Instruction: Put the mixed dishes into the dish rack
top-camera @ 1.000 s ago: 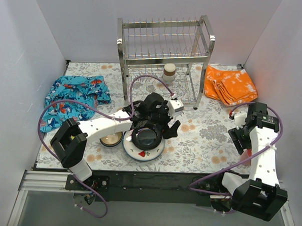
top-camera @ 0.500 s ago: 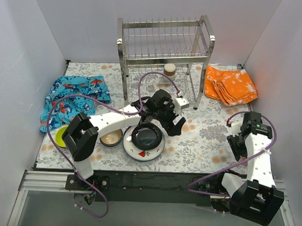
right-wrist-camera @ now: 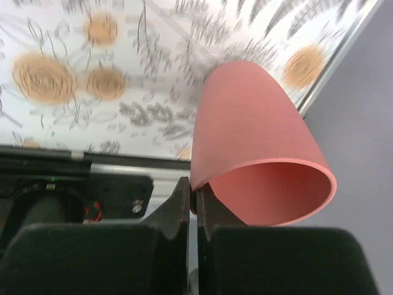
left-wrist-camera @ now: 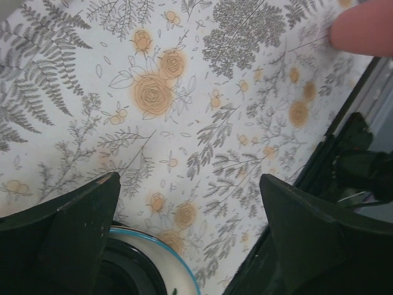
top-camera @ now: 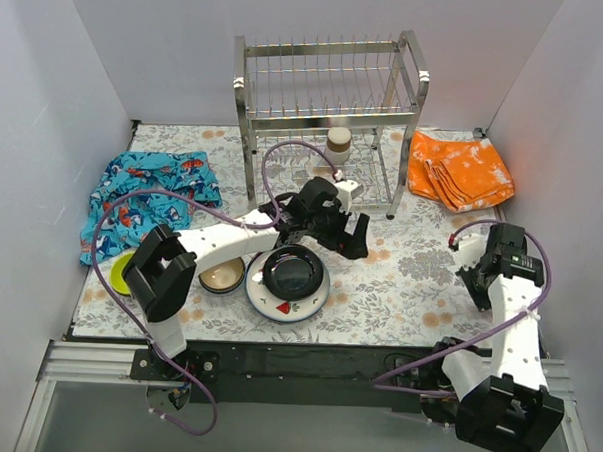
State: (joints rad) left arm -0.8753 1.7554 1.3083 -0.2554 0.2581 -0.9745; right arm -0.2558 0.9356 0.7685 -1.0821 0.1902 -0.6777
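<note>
The chrome dish rack stands at the back; a small pale cup with a tan top sits on its lower tier. A black dish rests on a white plate at front centre, with a tan bowl and a lime bowl to its left. My left gripper hangs open over bare tablecloth just right of the white plate. My right gripper is shut on the rim of a pink cup, one finger inside, by the table's right edge.
A blue patterned cloth lies at the left and an orange cloth at the back right. White walls close in both sides. The black front rail runs just below the cup. The pink cup also shows in the left wrist view.
My right gripper has closed on the pink cup's rim. My left gripper has barely moved beside the stacked plates and stayed open.
</note>
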